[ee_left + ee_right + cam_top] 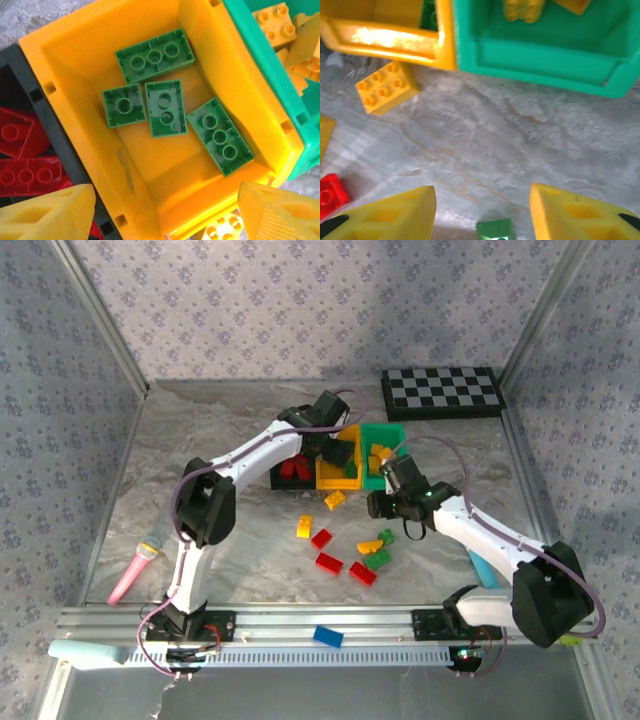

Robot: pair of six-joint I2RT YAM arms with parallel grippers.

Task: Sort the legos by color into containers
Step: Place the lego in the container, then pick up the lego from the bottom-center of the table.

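Note:
The containers are a joined row: black bin (290,474), yellow bin (335,475) and green bin (383,436). My left gripper (335,445) hangs over the yellow bin (90,45), open and holding nothing (166,189). Inside that bin lie several green legos (165,107). Red legos (25,175) fill the black bin and yellow legos (275,20) the green bin. My right gripper (385,505) is open low over bare table (481,192), just in front of the green bin (545,50). A green lego (494,230) lies on the table in front of its fingertips.
Loose legos lie scattered in front of the bins: yellow (304,528), red (329,562), green (377,560). A yellow lego (385,87) sits beside the yellow bin's corner. A blue brick (327,636) rests on the front rail, a checkerboard (440,392) at the back right, a pink microphone (135,570) at the left.

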